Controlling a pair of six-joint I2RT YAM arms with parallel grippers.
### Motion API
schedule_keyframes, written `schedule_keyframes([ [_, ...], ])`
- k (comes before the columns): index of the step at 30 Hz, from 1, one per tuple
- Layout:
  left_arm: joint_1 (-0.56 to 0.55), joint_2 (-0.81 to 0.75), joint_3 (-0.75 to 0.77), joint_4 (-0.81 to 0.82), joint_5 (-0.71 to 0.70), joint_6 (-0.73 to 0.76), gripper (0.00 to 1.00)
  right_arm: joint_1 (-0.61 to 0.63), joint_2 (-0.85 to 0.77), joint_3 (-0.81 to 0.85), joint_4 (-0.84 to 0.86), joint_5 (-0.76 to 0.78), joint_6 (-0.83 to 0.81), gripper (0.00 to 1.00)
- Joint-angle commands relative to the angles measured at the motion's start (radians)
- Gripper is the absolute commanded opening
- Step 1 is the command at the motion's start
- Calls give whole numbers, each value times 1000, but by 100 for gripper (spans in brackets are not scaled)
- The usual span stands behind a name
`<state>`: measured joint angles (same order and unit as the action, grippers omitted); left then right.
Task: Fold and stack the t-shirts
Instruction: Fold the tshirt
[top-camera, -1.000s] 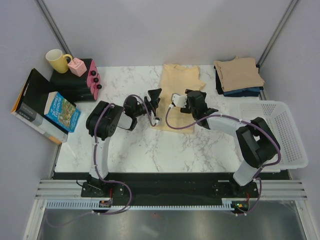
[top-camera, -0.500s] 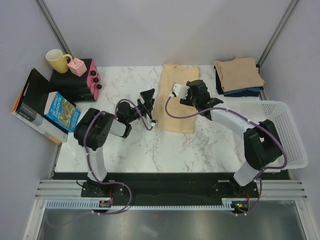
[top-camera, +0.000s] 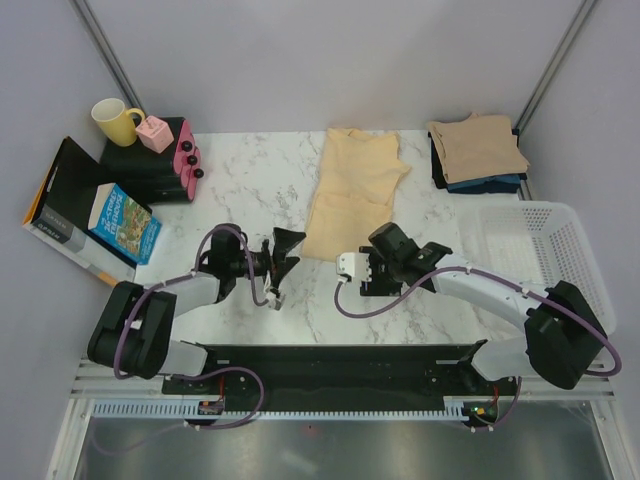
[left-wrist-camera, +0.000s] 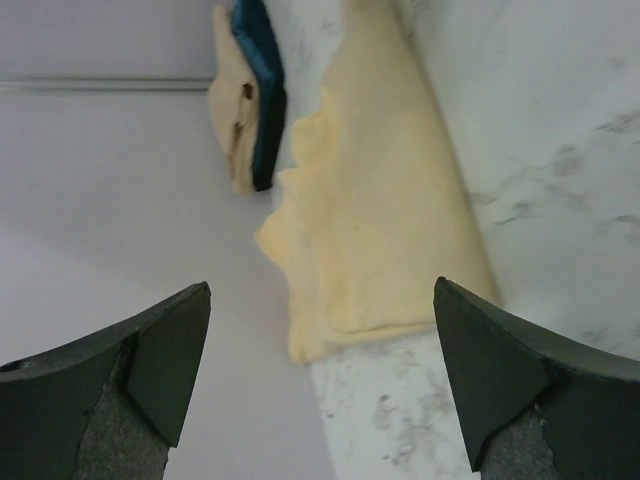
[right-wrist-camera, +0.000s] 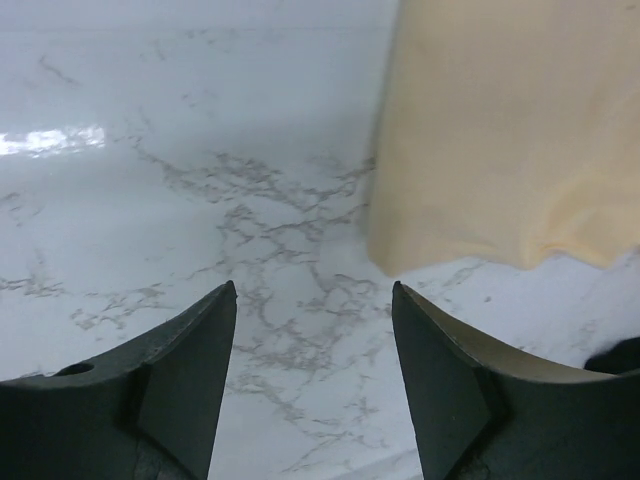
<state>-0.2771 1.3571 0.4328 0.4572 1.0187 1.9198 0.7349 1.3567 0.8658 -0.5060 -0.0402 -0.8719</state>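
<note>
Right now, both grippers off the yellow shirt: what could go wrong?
1. Shirt lies skewed with a ragged side edge; the next fold may come out crooked.
2. Left gripper and right gripper stand open short of its near hem; a pinch there may catch only the top layer.

The pale yellow t-shirt (top-camera: 355, 195) is lying lengthwise from the marble table's (top-camera: 250, 190) far edge toward its middle. The left gripper (top-camera: 283, 255) and right gripper (top-camera: 368, 268) are hovering by its near hem.
</note>
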Motion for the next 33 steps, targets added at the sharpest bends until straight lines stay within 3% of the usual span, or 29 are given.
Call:
schedule_keyframes([
  [1,4,126,27,-190,83,312,99,12,-31,-83,61,-12,53,71],
  [11,3,318,214,-261,92,401,99,11,-50,-235,369,192,166,74],
  [21,-1,402,323,-382,93,470,99,11,-15,-303,483,178,157,72],
  [30,-1,467,409,-481,83,518,98,11,93,-277,583,171,97,65],
  [33,1,470,419,-503,75,524,93,12,130,-257,595,166,85,57],
])
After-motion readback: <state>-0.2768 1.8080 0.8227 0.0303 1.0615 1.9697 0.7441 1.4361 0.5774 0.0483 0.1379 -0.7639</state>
